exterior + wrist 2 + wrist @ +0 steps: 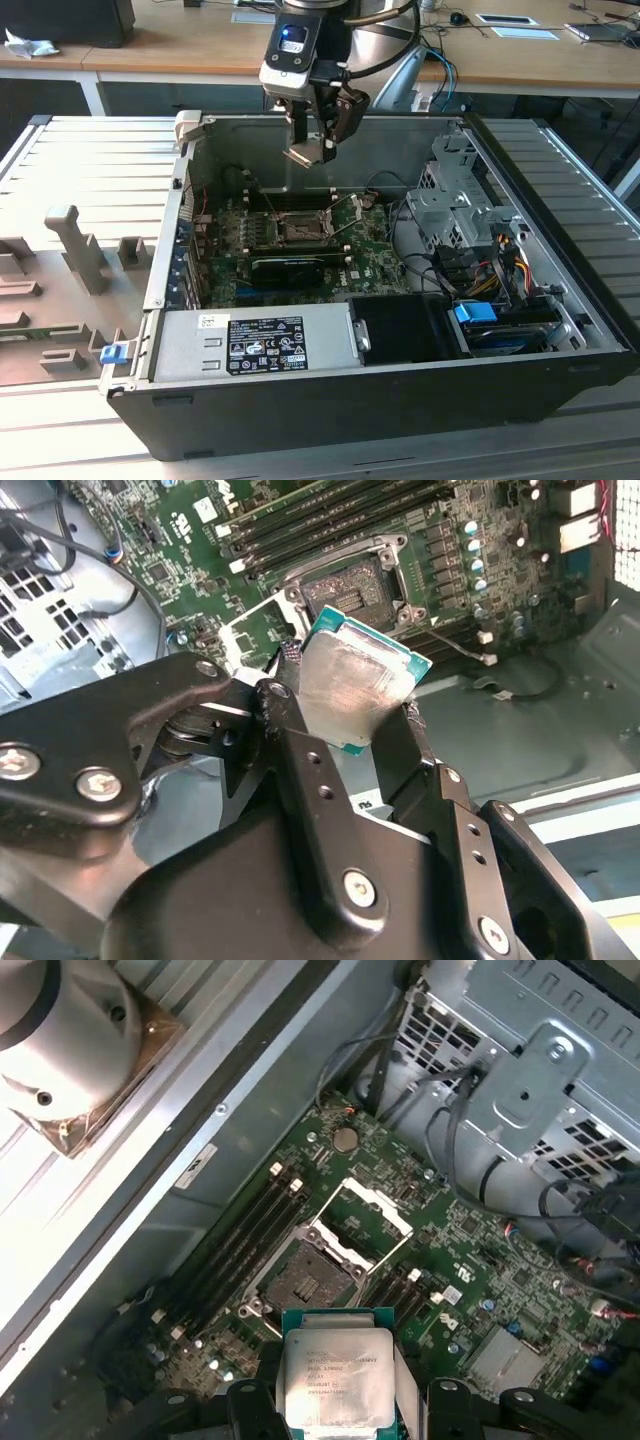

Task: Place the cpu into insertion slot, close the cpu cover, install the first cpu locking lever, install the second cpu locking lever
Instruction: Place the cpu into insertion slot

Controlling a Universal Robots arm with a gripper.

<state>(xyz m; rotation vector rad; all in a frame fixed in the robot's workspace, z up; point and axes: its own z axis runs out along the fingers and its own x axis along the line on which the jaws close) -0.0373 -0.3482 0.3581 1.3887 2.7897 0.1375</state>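
While the open computer case [400,405] lay on the ribbed grey table [90,160] in the exterior view, it held a green motherboard [372,250], a grey power supply [190,345] along its near wall and a metal drive cage [450,200] towards the exterior view's right. The power supply carried a black label [265,345] with white print. Above the board hung the tool [312,152], clamped on the cpu [303,154], which was tilted and well clear of the insertion slot [298,232] below. In the second wrist view the tool [350,720] pinched the cpu [355,675] by two opposite edges between its black fingers [290,720]; the chip showed a dull, smeared silvery-grey top with a teal-green rim, and the insertion slot [345,590] lay bare beyond it. In the first wrist view the tool [342,1415] gripped the cpu [335,1375], whose pale metal top bore several lines of fine dark print. The cpu cover [380,1203] stood swung up beside the insertion slot [310,1275], with dark memory sticks [250,1225] just beside it.
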